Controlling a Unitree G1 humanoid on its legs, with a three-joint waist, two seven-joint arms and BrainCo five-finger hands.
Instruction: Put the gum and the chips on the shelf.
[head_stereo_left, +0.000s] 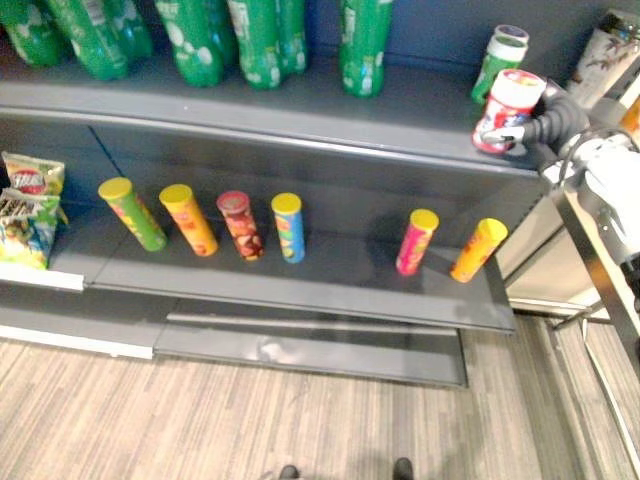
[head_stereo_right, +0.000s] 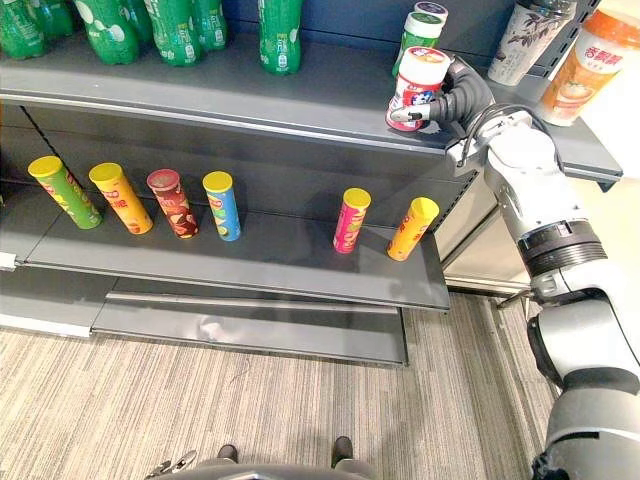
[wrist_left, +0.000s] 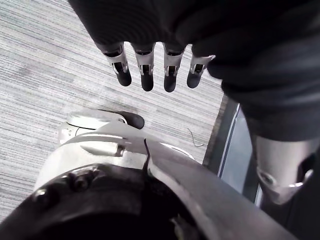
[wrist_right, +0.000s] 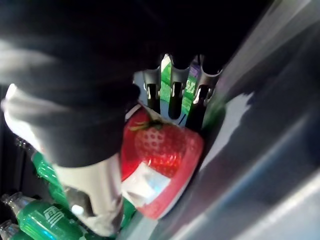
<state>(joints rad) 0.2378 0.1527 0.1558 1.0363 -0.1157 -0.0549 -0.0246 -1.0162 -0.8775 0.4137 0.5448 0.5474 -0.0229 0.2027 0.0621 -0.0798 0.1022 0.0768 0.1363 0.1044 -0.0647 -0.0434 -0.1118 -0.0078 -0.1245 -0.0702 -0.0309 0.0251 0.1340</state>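
Gum tub (head_stereo_right: 416, 88), red and white, at the front edge of the upper shelf (head_stereo_right: 250, 95), my right hand (head_stereo_right: 458, 100) clasped round it, head view. Left wrist view: my left hand (wrist_left: 146, 70) hangs slack above the floor (wrist_left: 45, 65). Right wrist view: fingers (wrist_right: 173, 95) across the tub, perhaps resting on the shelf.

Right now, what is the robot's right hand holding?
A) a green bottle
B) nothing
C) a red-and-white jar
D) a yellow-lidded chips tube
C: the right hand is curled round the red-and-white jar, which has a strawberry on its label, at the front edge of the upper shelf.
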